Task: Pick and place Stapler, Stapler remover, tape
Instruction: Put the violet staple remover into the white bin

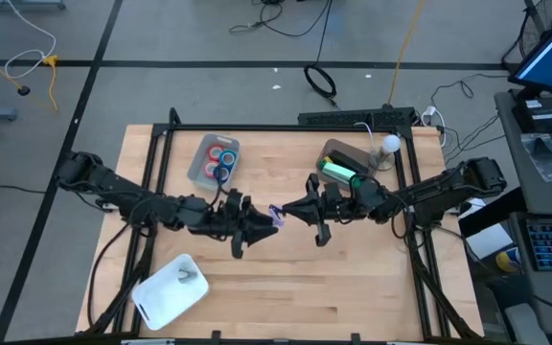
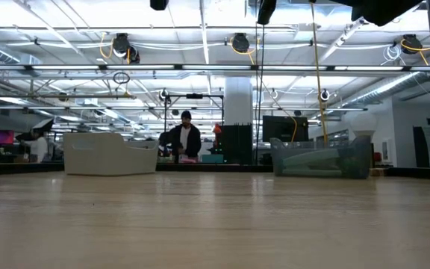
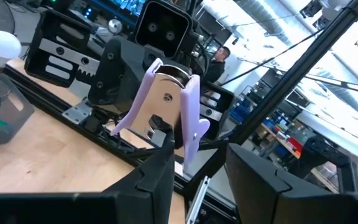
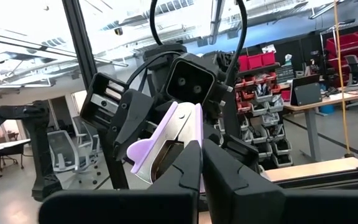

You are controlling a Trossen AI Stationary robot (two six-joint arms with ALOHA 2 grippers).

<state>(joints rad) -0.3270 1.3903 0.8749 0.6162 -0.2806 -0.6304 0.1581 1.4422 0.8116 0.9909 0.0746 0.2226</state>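
Mid-air handover of the lilac staple remover (image 1: 277, 215) at the centre of the overhead frame, above the table (image 1: 353, 287). Left gripper (image 1: 257, 226) reaching in from centre-left, right gripper (image 1: 298, 209) from centre-right, tips meeting on the remover. Right fingers (image 4: 194, 163) clenched on it, seen pinching its lower edge in the right wrist picture. Left fingers (image 3: 160, 171) part-spread around its lower end in the left wrist picture; cannot tell whether actually grasping. Judged step: passing the remover between arms, not yet placed. Next move likely calls for one gripper to let go cleanly while the other carries it to a bin. Clear bin (image 1: 212, 159) at upper centre-left holding tape rolls (image 1: 223, 158), red and blue. Clear bin (image 1: 348, 164) at upper centre-right holding a green stapler (image 1: 337, 172). White bin (image 1: 169, 290) at lower left, tilted, with a small pale item inside, too unclear to name.
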